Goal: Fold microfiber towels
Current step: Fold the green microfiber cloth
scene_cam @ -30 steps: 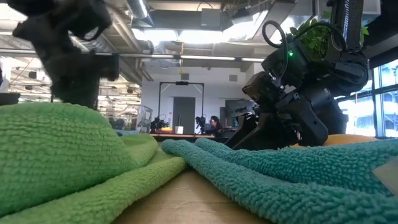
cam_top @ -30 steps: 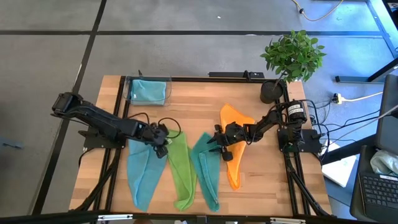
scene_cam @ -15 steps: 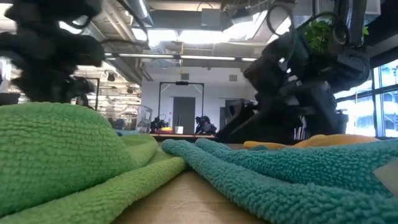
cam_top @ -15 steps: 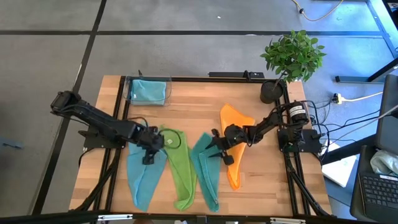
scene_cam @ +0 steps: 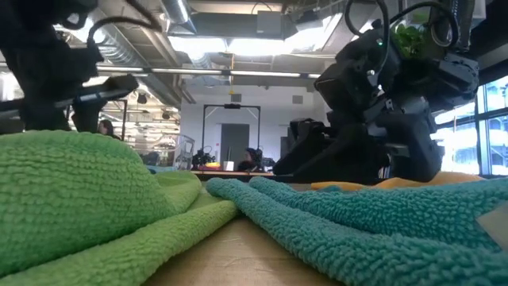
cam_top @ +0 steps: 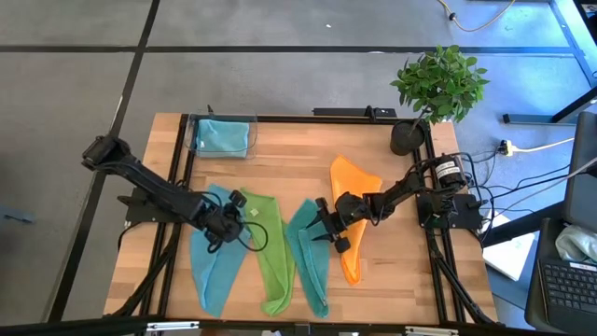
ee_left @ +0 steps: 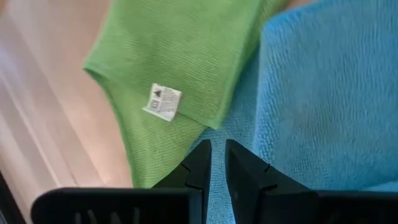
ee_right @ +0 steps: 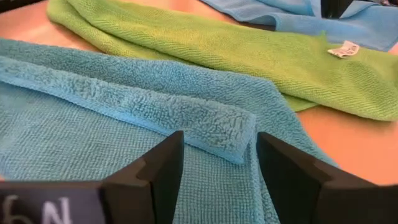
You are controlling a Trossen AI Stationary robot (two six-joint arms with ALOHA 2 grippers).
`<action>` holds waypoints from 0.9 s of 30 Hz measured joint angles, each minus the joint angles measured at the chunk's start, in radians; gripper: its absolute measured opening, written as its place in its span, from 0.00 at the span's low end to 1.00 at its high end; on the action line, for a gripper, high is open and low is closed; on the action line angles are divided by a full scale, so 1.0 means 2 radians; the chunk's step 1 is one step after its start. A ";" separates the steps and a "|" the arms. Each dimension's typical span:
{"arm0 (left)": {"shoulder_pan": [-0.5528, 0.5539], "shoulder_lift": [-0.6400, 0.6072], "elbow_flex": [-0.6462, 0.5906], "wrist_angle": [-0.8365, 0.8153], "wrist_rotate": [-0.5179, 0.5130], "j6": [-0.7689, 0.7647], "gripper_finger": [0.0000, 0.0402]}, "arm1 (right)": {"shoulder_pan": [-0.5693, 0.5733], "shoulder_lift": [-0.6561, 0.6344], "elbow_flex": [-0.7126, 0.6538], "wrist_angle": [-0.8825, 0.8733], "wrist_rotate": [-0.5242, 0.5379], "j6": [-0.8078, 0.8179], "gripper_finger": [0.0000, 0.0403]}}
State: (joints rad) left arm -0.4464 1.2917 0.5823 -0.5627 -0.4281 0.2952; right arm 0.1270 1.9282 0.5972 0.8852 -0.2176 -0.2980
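**Listing of table contents, largest item first**

Spanning the scene is a wooden table (cam_top: 289,159), on which four towels are laid out side by side in long strips. From the left arm's side to the right arm's side they are ordered thus: a light blue towel (cam_top: 213,257), a lime green towel (cam_top: 270,252), a teal towel (cam_top: 308,257) and an orange towel (cam_top: 353,224). The green towel is overlapped onto the edge of the light blue one, and a small white label (ee_left: 163,101) is sewn at its corner. A second light blue towel (cam_top: 222,136) is kept folded in a clear bin (cam_top: 244,119) at the far left corner. A potted plant (cam_top: 438,84) is placed at the far right corner.

The left gripper (cam_top: 227,224) is positioned low over the seam between the light blue and green towels; its jaws are drawn narrow, nearly together, and nothing is seen between them. The right gripper (cam_top: 322,229) is set at the teal towel's near edge, beside the orange towel, with jaws partly open around a raised fold of teal cloth, not pinched.
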 joint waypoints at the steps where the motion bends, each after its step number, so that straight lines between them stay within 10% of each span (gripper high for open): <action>1: 0.001 0.006 0.000 0.001 0.000 0.008 0.10 | 0.000 0.000 0.000 0.000 0.006 0.000 0.51; 27: 0.025 0.058 0.000 0.096 -0.026 0.130 0.43 | -0.005 0.000 0.000 -0.006 0.034 0.004 0.51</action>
State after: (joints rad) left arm -0.3958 1.4082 0.5823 -0.3698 -0.4801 0.5547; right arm 0.1177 1.9282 0.5972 0.8725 -0.1493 -0.2902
